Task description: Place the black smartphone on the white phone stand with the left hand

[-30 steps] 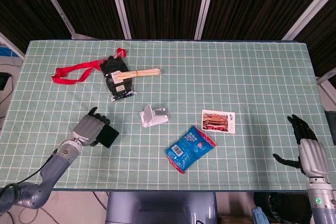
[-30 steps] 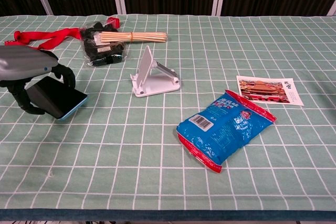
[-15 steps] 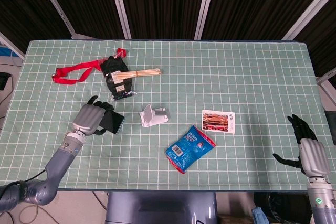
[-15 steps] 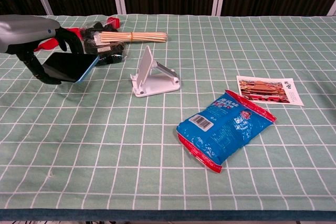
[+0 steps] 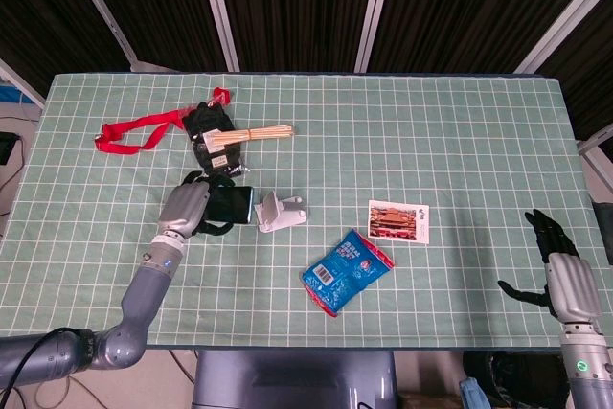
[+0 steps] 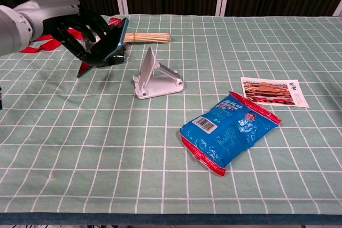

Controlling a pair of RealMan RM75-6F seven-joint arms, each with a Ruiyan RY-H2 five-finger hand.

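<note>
Red strap (image 5: pixel 134 130): lies flat at the far left of the table (image 5: pixel 460 131), well apart from my work.
Left hand (image 6: pixel 88 36): I have it wrapped around the black smartphone (image 6: pixel 107 44), fingers clamped along the edges so the screen side stays free to meet the rest.
Black smartphone: held off the cloth, tilted on edge, just left of the white phone stand (image 6: pixel 155 78) and not yet touching it; I judge the tilt suits the stand's sloped back.
Black packet with wooden sticks (image 5: pixel 230 136): sits behind the hand, close enough that I mind my knuckles.
White phone stand: upright, back plate leaning, lip facing left, unoccupied.
Blue snack bag (image 6: pixel 230 129): flat, right of the stand, out of the path.
Postcard (image 5: pixel 398 220): flat, further right.
Right hand (image 5: pixel 556 270): parked at the table's right edge, fingers spread, holding nothing.
</note>
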